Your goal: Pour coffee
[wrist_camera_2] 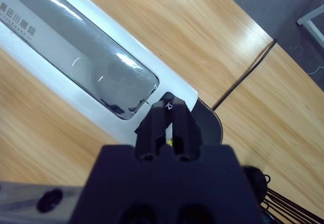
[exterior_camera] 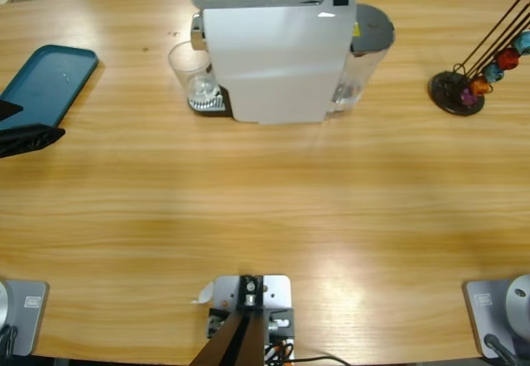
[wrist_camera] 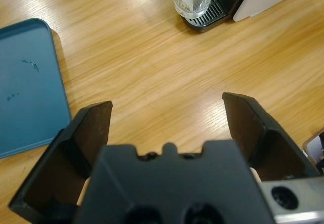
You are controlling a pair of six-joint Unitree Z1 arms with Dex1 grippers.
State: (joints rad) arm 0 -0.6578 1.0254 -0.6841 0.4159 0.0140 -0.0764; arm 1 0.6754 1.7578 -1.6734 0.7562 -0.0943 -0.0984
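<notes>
The left gripper point(wrist_camera: 167, 117) sits nearest the camera in its wrist view, jaws spread wide and holding nothing, hovering over bare table point(wrist_camera: 152, 67). In the high view it shows only as a black shape at the left edge, well left of the coffee machine point(exterior_camera: 277, 60).

Going left to right across the table with the machine as landmark: a teal tray point(exterior_camera: 45, 80) lies far to its left, empty apart from a few specks. A clear glass point(exterior_camera: 192, 74) stands on the drip grille at the machine's left end, just under the spout; it looks empty, though the bottom is hard to read through the glass. The white machine stands in the middle at the far side. Against its right end is a water tank with a grey lid point(exterior_camera: 370, 28). Well to the machine's right stands a capsule rack point(exterior_camera: 464, 84) with coloured capsules.

The right gripper point(wrist_camera_2: 169, 120) is above the machine's top, jaws pressed together with nothing between them, tip at the right end of the silver lever point(wrist_camera_2: 76, 57), near a black part there.

By my reading the glass is placed and ready, but no coffee has run. Working the machine's top seems to be the step in hand; brewing and taking the glass away are left.
</notes>
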